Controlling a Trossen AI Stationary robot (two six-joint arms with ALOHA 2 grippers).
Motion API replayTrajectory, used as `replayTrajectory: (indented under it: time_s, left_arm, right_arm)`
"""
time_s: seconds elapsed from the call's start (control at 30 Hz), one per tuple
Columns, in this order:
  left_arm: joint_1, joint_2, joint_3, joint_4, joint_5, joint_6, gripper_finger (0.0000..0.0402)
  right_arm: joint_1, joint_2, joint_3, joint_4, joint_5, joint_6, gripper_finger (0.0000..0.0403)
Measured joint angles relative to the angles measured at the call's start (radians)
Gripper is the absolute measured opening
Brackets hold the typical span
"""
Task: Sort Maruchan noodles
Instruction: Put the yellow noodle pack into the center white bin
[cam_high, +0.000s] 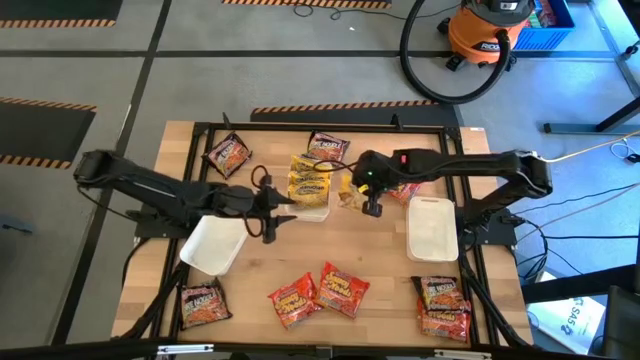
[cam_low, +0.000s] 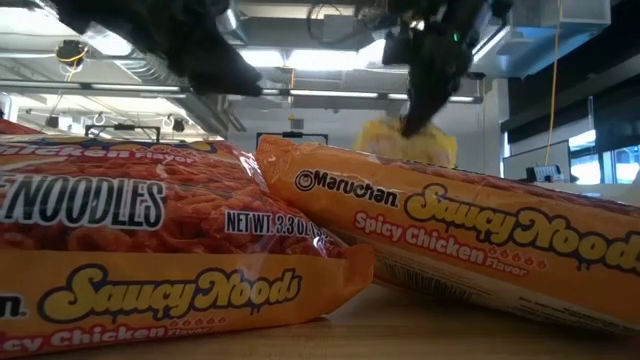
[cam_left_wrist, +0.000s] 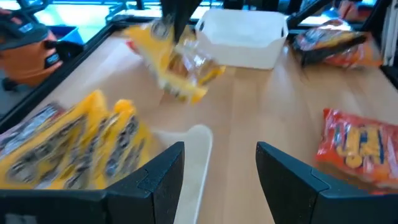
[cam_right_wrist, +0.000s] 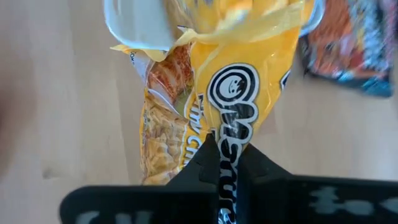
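My right gripper (cam_high: 372, 207) hangs over the middle of the table, shut on a yellow Maruchan packet (cam_right_wrist: 236, 93), which also shows in the left wrist view (cam_left_wrist: 177, 62) and the low view (cam_low: 410, 140). More yellow packets (cam_high: 308, 178) lie heaped on a white tray (cam_high: 314, 212). My left gripper (cam_left_wrist: 221, 152) stands open just left of that tray, nothing between its fingers. Dark packets (cam_high: 228, 153) (cam_high: 328, 147) lie at the far side. Red-orange packets (cam_high: 343, 288) (cam_high: 443, 305) lie along the near edge. My right gripper pinches the yellow packet's end edge (cam_right_wrist: 227, 149) between its two fingers, coming from above and pointing slantwise down. The packet hangs crumpled below the fingers (cam_low: 425, 90), lifted clear of the table.
A white tray (cam_high: 213, 245) lies under my left arm and another white tray (cam_high: 432, 228) by my right arm. A dark packet (cam_high: 203, 303) lies at the near left corner. Bare wood shows in the table's middle. An orange shop vacuum (cam_high: 490, 30) stands beyond the far edge.
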Motion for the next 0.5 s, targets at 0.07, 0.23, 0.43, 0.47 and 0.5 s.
replayTrajectory:
  time_s: [0.07,0.23,0.43,0.47,0.5]
  left_arm:
    - [0.000,-0.049,0.000,-0.090,-0.023,-0.002,0.0192]
    - [0.000,-0.096,0.000,-0.256,-0.049,-0.026,0.0192]
    - [-0.019,-0.085,-0.069,-0.174,-0.039,-0.024,0.0192]
    - [-0.028,-0.085,-0.093,-0.139,-0.031,-0.020,0.0192]
    - [-0.039,-0.089,-0.120,-0.111,-0.031,-0.019,0.0192]
  right_arm:
    - [0.015,0.000,0.055,-0.028,0.002,0.008,0.0000]
    - [0.054,0.012,0.158,-0.020,0.019,0.025,0.0000]
    - [0.086,0.069,0.265,-0.010,0.125,0.019,0.0000]
    - [0.094,0.084,0.282,-0.009,0.135,0.011,0.0000]
    - [0.099,0.099,0.300,-0.007,0.142,0.002,0.0000]
